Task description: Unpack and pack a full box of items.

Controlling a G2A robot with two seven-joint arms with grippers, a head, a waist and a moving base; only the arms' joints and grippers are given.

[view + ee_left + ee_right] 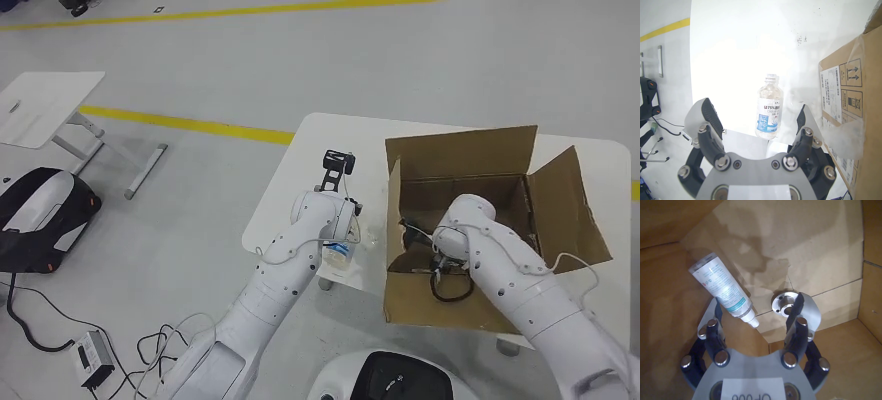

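An open cardboard box stands on the white table; its labelled side is close beside my left gripper. My left gripper is open at the table's near edge. A clear bottle with a blue-and-white label lies on its side just beyond its fingers, touching neither. My right gripper is open inside the box. A white spray bottle leans against the box wall, nozzle end between the fingers. A round metal flange lies on the box floor by the other finger.
A flat white item lies under the left gripper at the table edge. Clear plastic wrap clings to the box side. On the floor to the left are a small white folding table, a black-and-white machine and cables.
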